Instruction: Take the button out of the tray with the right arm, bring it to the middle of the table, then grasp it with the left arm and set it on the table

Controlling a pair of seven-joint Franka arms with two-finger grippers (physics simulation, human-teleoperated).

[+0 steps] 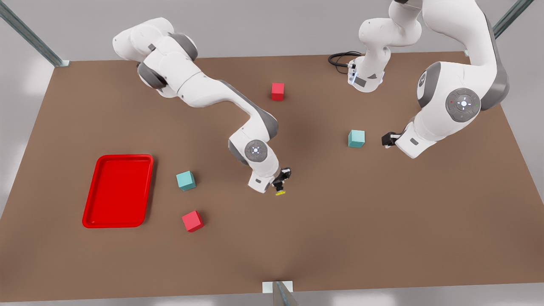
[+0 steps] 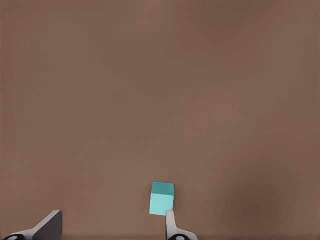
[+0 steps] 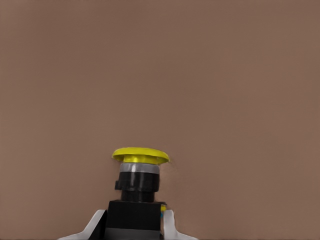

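Observation:
The button (image 1: 280, 192), with its yellow cap (image 3: 140, 156) and black body, hangs just above the middle of the brown table (image 1: 340, 221), cap pointing away from the wrist. My right gripper (image 1: 280, 186) (image 3: 132, 221) is shut on the button's black body. The red tray (image 1: 123, 157) lies at the front view's left with nothing in it. My left gripper (image 1: 387, 139) (image 2: 114, 216) hovers open on the front view's right, holding nothing, with a teal cube (image 2: 162, 199) just past its fingertips.
That teal cube (image 1: 356, 138) sits beside the left gripper. A second teal cube (image 1: 186, 180) and a red cube (image 1: 192, 221) lie between tray and button. Another red cube (image 1: 277, 91) lies farther back. A black cable (image 1: 340, 59) loops at the back edge.

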